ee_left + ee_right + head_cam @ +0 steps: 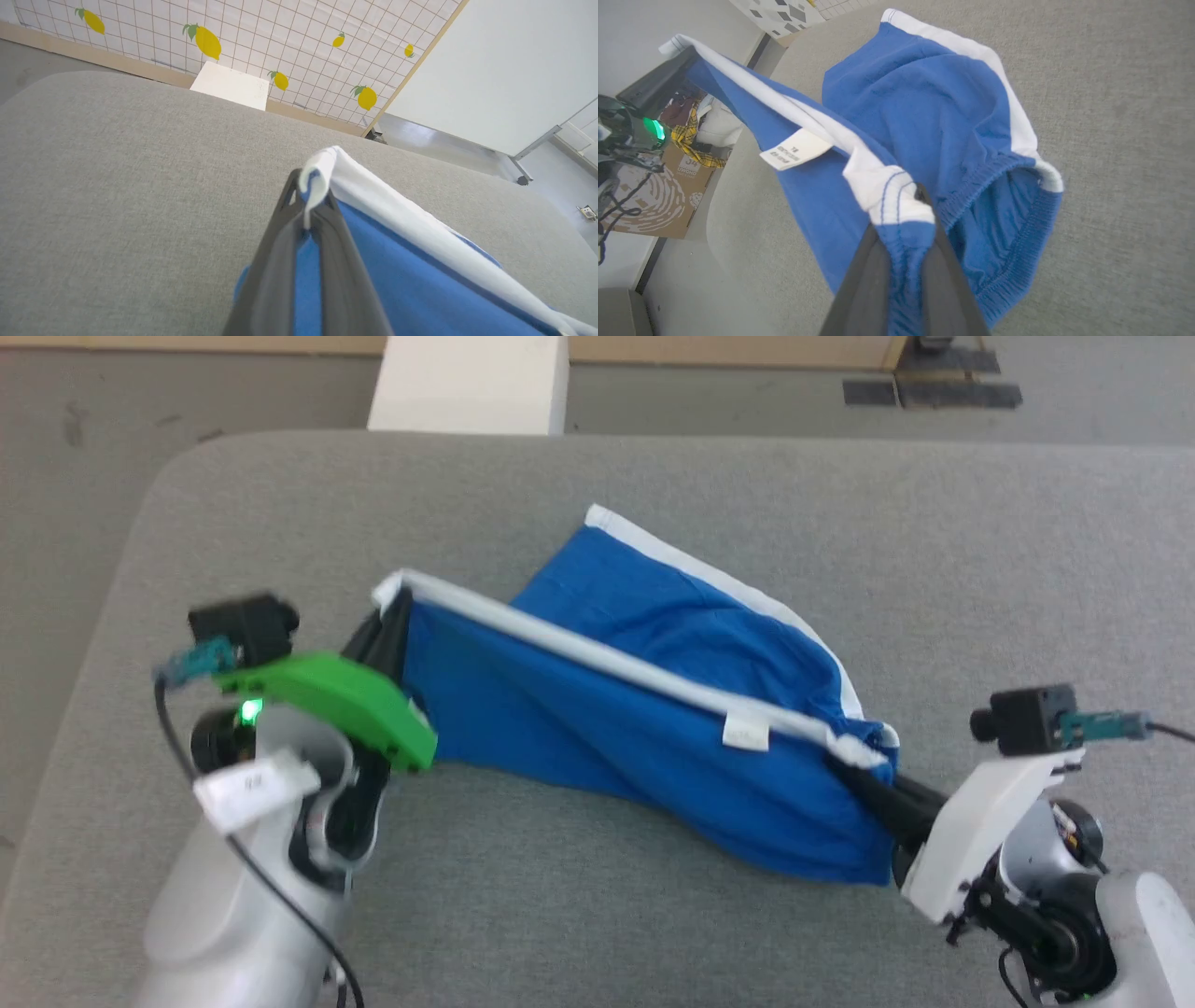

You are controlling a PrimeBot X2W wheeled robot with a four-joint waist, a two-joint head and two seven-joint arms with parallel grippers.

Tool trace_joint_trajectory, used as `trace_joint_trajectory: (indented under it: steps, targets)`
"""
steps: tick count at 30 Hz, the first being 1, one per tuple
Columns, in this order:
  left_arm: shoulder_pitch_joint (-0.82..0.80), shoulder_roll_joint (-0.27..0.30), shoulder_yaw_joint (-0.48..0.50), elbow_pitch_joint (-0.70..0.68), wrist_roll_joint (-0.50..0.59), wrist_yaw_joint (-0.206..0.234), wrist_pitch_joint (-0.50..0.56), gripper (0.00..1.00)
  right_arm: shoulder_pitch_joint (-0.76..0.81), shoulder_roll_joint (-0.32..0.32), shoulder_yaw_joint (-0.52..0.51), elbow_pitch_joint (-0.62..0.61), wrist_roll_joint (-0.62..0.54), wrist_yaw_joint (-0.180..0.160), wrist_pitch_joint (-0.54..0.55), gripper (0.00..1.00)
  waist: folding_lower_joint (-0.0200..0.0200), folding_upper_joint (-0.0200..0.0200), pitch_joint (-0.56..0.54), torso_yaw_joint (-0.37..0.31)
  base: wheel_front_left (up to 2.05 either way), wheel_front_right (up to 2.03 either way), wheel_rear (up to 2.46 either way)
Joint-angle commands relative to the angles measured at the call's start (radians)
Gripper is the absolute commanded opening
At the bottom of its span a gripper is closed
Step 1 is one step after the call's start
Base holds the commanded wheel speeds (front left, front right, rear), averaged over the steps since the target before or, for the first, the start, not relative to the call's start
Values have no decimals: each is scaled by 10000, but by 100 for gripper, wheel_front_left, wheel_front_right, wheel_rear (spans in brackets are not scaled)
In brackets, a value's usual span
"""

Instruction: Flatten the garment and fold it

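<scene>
Where the grey table [653, 915] rounds off at its far left corner, bare top lies open on every side of the garment [607, 709]; the widest free stretch is along the near side and to the far right. The blue shorts sit around the middle of the table, a white side stripe pulled into a straight line between the two tools. The left tool [397, 602] is pressed together on the stripe's left end, not far from the table's left edge; the right tool [864, 770] pinches the bunched right end. Below the stripe the fabric sags to the table; on the far side a leg with white trim lies flat. I count one garment, two tools and one white tag [745, 733]; one pale block [467, 383] stands beyond the far edge.
</scene>
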Motion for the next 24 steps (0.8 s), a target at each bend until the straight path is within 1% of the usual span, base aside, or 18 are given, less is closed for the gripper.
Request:
trace_joint_trajectory:
  steps: [1, 6, 12, 18, 24]
  targets:
    - [-618, 12, 7, 406, 135, -116, -81, 0, -234, 127, -200, 76, -163, -15, -64, 0, 1, 0, 686, -432, 0, 0, 0]
    - [-2458, -331, -449, 2170, 365, -562, 77, 0, -727, 576, -672, 147, -502, -15, -98, 0, 1, 0, 1330, -663, 0, 0, 0]
    - [-4142, -680, -760, 3857, 637, -925, -105, 0, -1042, 903, -879, 232, -609, -15, -119, 0, 1, 0, 1885, -1038, 0, 0, 0]
    - [-5299, -800, -937, 5130, 853, -1156, -306, 0, -1339, 1094, -823, 273, -564, -15, -309, 0, 1, 0, 2391, -1416, 0, 0, 0]
    - [-6157, -821, -1175, 6044, 1090, -1313, -328, 0, -1547, 1169, -658, 311, -481, -15, -324, 0, 1, 0, 2879, -1662, 0, 0, 0]
